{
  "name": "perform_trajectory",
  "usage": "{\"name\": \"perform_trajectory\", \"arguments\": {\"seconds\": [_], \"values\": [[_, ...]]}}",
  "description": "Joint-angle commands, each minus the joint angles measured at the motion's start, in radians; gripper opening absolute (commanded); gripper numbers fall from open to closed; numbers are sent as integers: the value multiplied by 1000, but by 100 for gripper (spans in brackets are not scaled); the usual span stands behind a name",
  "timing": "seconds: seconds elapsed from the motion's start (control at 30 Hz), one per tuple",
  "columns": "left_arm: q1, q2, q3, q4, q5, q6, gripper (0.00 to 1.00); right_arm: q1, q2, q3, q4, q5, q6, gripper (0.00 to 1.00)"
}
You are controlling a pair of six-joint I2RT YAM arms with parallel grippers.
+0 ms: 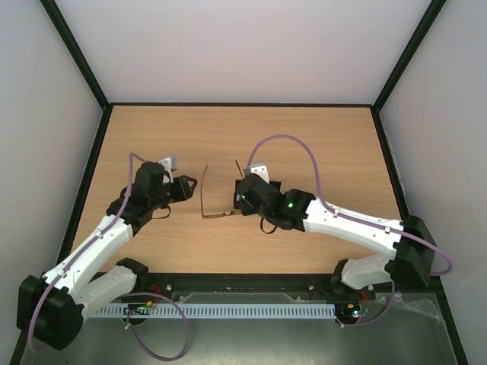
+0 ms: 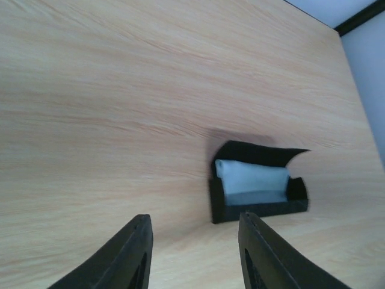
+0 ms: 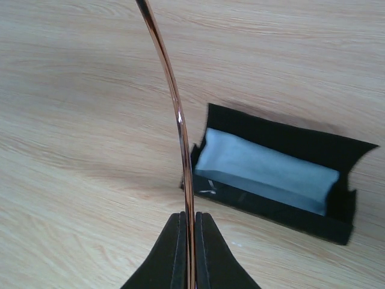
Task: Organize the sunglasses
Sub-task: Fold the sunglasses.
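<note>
The sunglasses (image 1: 204,199), thin and brown, are lifted near the table's middle between my two grippers. My right gripper (image 1: 239,201) is shut on one slim temple arm; in the right wrist view that coppery arm (image 3: 178,120) runs up from between the closed gripper (image 3: 190,220). Just left of the sunglasses, my left gripper (image 1: 190,186) is open, and in its wrist view the gripper (image 2: 195,220) holds nothing. Under my right gripper lies an open black case (image 3: 274,208) with a light blue cloth (image 3: 264,168) inside, also seen as the case (image 2: 258,208) in the left wrist view.
The wooden table (image 1: 304,144) is bounded by a black frame and pale walls (image 1: 228,46) at the back and sides. Both arm bases and a cable rail (image 1: 243,310) sit along the near edge.
</note>
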Motion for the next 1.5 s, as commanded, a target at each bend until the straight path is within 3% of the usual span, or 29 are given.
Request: {"name": "perform_trajectory", "arguments": {"seconds": [0.0, 0.23, 0.63, 1.03, 1.37, 1.47], "values": [[-90, 31, 58, -21, -13, -13, 39, -14, -47, -52, -86, 95, -56, 1], [-224, 83, 131, -52, -97, -19, 37, -31, -93, -92, -109, 120, -78, 1], [-420, 279, 168, 48, -139, -66, 30, -58, -82, -92, -74, 84, -100, 1], [-485, 344, 227, 74, -98, -50, 31, -117, -127, -133, -66, 68, -119, 1], [-390, 102, 155, 92, -186, -135, 59, -230, -226, -167, -64, 58, -75, 1], [-392, 27, 107, 186, -170, -182, 68, -281, -236, -167, -35, -2, -51, 1]]}}
